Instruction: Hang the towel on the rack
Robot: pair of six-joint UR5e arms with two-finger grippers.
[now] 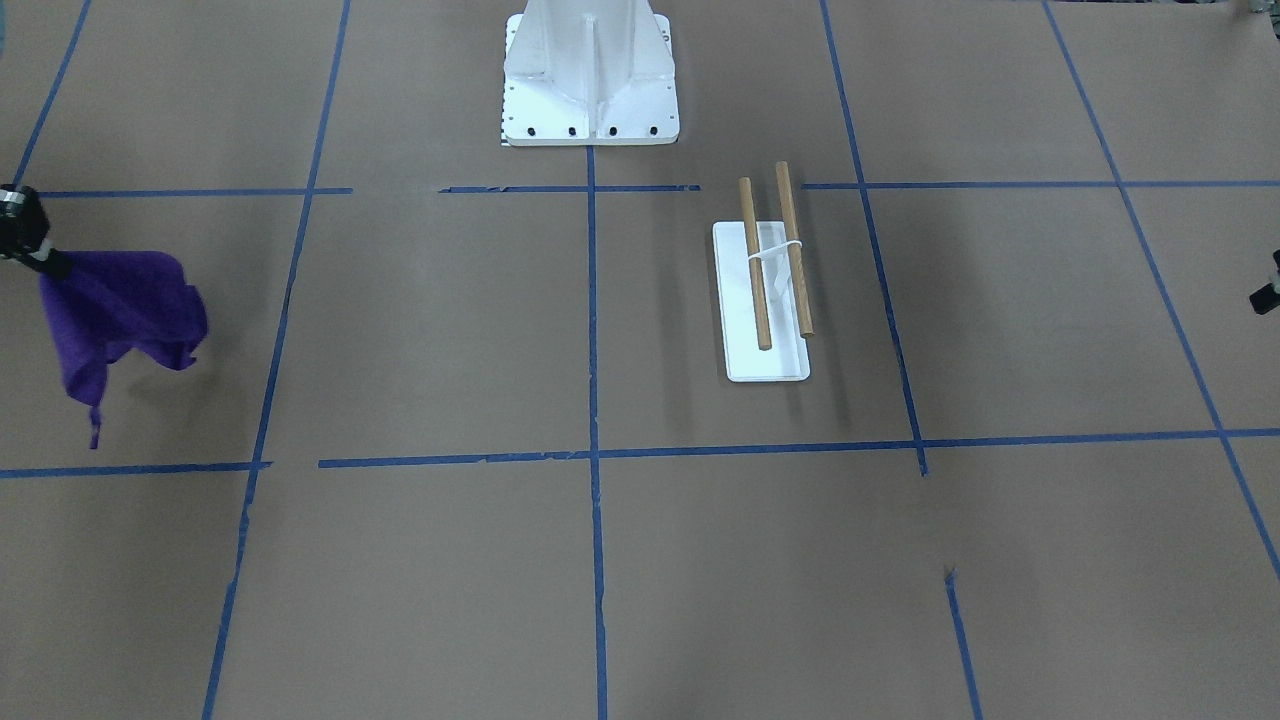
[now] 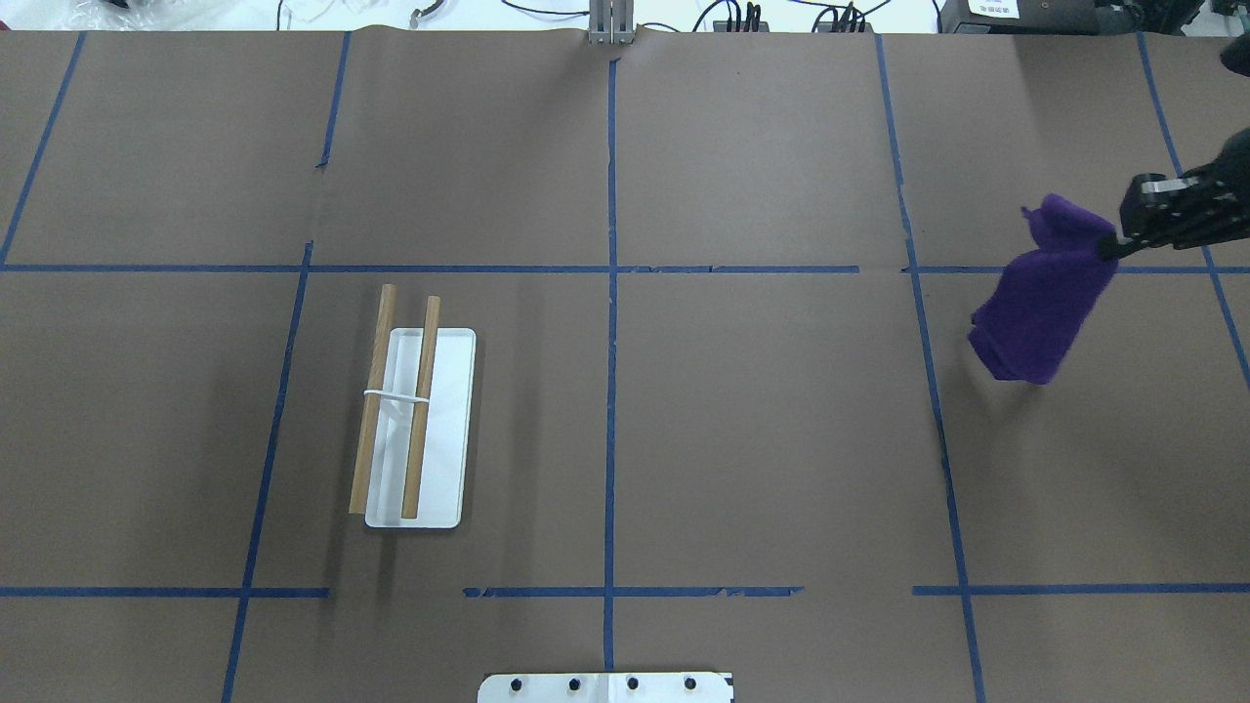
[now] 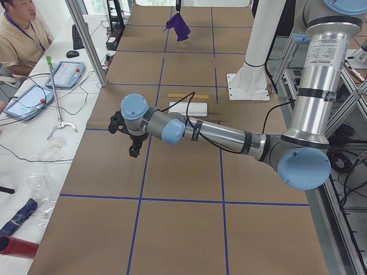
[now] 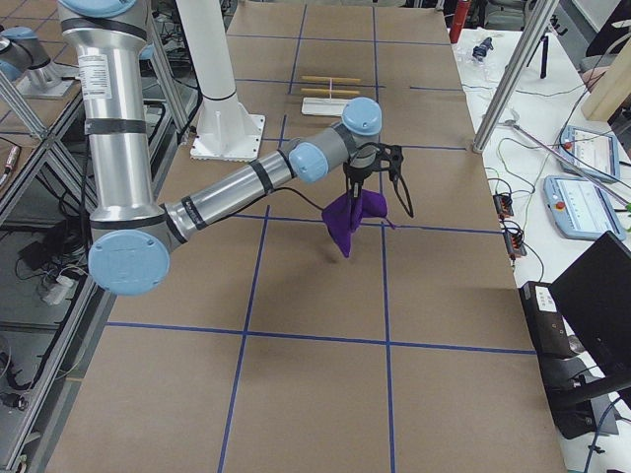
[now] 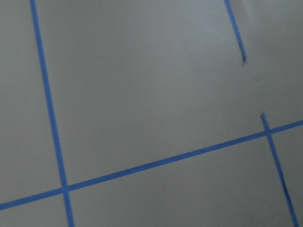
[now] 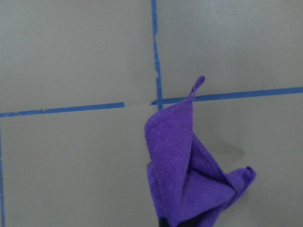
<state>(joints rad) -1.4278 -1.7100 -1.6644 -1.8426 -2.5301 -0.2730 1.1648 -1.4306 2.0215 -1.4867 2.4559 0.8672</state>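
Brown table [image 2: 762, 439], purple towel [image 2: 1045, 303] in right end effector [image 2: 1113, 250]

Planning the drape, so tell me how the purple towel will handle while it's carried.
Likely floppy: the purple towel hangs in loose folds from the right gripper. Probably light: one pinch holds it all. May bunch rather than spread over the rack.

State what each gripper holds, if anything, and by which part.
The right gripper pinches the purple towel by its bunched upper end; the rest hangs free. Nothing shows in the left gripper.
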